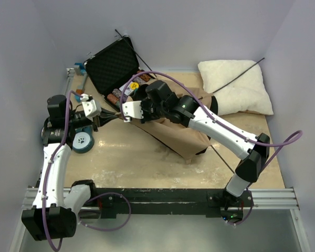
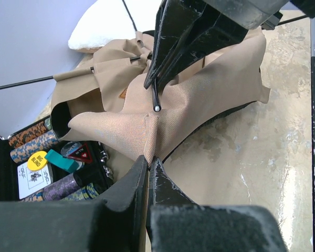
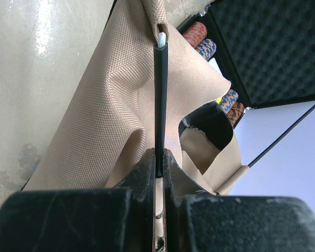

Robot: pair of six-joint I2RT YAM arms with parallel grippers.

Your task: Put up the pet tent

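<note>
Toward the back centre of the table we see the pet tent lying collapsed as a tan heap, its near side well back from the black rail where the arms are bolted. A broad strip of bare tabletop lies between. Walls close in on the left, right and rear.

The left arm rises from its base and bends inward. The left gripper is pinched tight on a pointed corner of the tent's fabric. The right arm stretches diagonally across the table and over the tent. The right gripper is clamped on a thin dark pole, whose white tip sits just at the small fabric pocket on that same corner. The two grippers face each other, very near, with the corner between them.

Just behind them an open black case holds coloured chips, touching the tent's rear edge. A white pillow lies at the back right, against the tent. A blue disc with a paw print sits beside the left arm.
</note>
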